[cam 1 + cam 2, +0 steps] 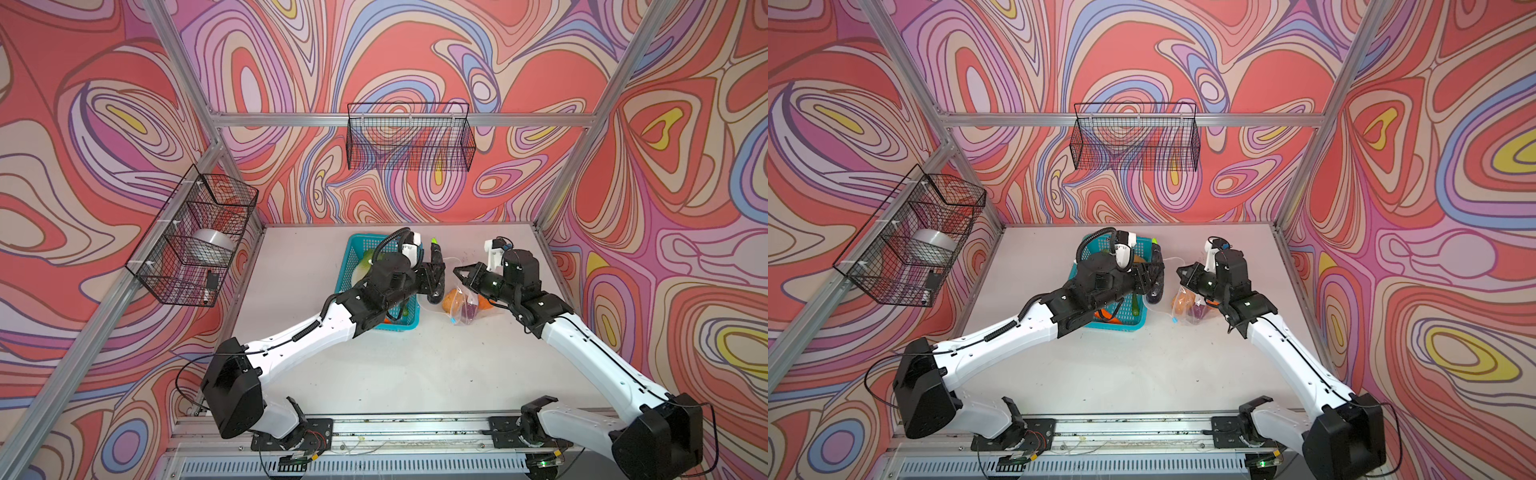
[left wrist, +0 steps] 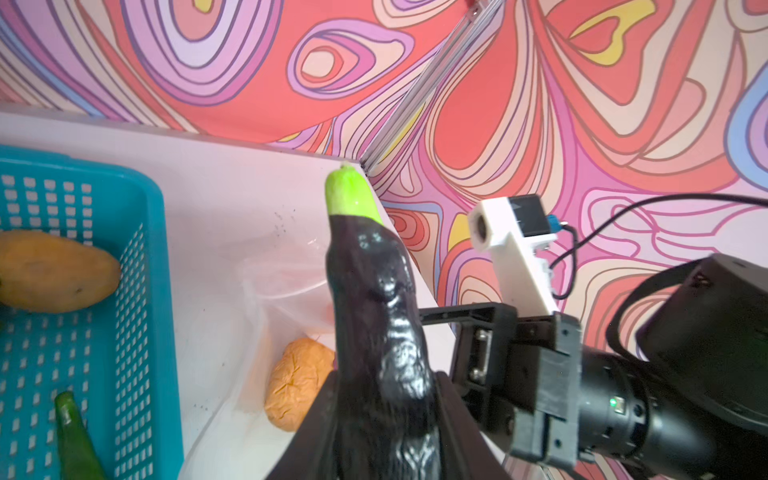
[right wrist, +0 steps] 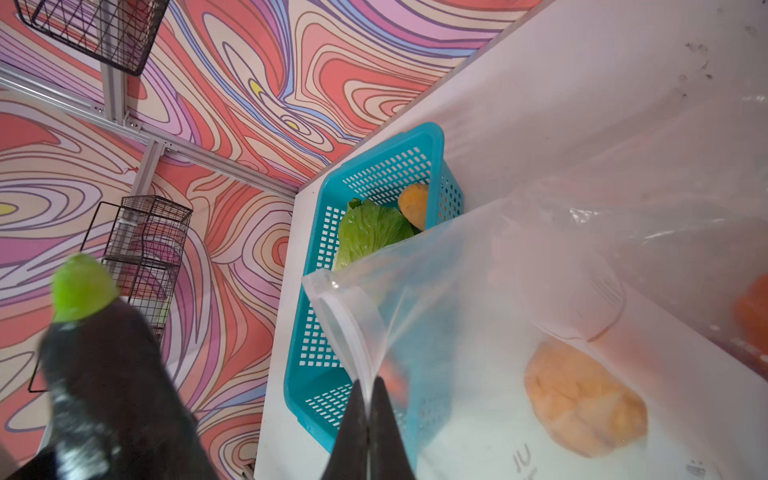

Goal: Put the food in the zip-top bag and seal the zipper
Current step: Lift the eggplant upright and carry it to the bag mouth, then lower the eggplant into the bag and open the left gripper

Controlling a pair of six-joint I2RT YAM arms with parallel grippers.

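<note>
left gripper [image 1: 432, 282]: part-closed on eggplant [image 2: 374, 299], bag [image 3: 478, 291] mouth just beside | right gripper [image 3: 369, 399]: pinched shut on bag rim | basket [image 3: 316, 332]: lettuce [image 3: 370, 232] unbagged | seal: pending

The left gripper [image 1: 1149, 277] grips a long dark toy eggplant with a green tip [image 1: 1156, 262]. It stands upright between a teal perforated plastic basket [image 1: 1117, 326] and a clear floppy zip-top bag [image 1: 1183, 318]. The right gripper [image 1: 1182, 273] is closed at the bag's raised edge.
</note>
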